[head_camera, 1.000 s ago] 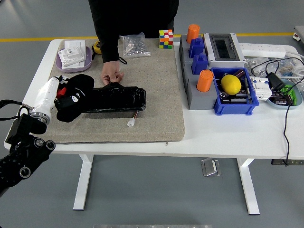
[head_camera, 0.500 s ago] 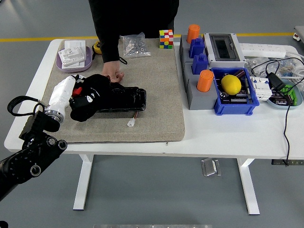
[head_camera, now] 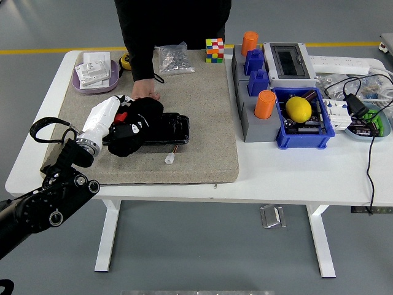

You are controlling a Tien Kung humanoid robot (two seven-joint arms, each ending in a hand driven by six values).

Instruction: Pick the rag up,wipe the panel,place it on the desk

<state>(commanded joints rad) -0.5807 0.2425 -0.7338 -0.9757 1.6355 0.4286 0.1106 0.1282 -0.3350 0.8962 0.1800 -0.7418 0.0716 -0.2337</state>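
The black rag (head_camera: 132, 126) lies on the black panel (head_camera: 161, 128), left of frame centre (on the grey mat (head_camera: 202, 117)), the left hand (head_camera: 126, 123) grasping it in its fingers. A person's hand (head_camera: 146, 92) steadies the panel's far edge.

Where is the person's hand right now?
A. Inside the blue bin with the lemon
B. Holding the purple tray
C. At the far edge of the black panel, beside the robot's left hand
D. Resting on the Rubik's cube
C: the person's hand sits at the far edge of the black panel, next to the robot's left hand, which lies on the panel's left part.
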